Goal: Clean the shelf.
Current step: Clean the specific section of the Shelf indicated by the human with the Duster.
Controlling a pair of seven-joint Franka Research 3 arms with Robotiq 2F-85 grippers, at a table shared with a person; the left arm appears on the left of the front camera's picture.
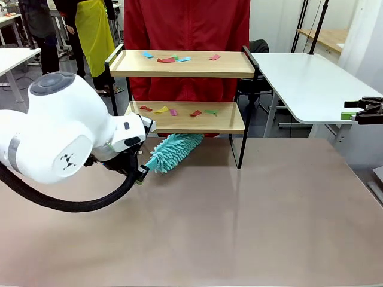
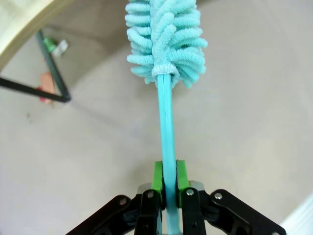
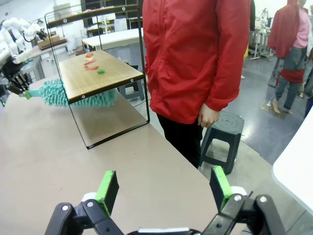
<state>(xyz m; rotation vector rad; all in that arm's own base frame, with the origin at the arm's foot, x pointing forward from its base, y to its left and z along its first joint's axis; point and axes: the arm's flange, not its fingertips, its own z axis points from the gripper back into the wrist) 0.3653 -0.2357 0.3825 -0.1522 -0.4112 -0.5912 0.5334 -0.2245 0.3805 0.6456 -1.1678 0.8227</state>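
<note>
Standing at the far edge of the table point(image 1: 269, 197), left of its middle, the shelf point(image 1: 230, 64) carries coloured paper scraps point(image 1: 166, 59) on both boards in the front view. The left gripper point(image 1: 142, 172) holds a teal duster point(image 1: 176, 149) whose fluffy head lies under the lower board's front edge. The right gripper point(image 1: 348, 110) hangs spread at the table's right edge.

In the left wrist view the left gripper point(image 2: 166, 178) has its green pads pinched on the duster's point(image 2: 166, 39) thin handle, low on the stick.

In the right wrist view the right gripper point(image 3: 164, 188) has its fingers wide apart, holding nothing, well apart from the shelf point(image 3: 98, 73).

The shelf looks light and stiff on thin legs, so a hard sweep would likely slide or tip it. A black upright or side rail seems the firmest place to steady it
</note>
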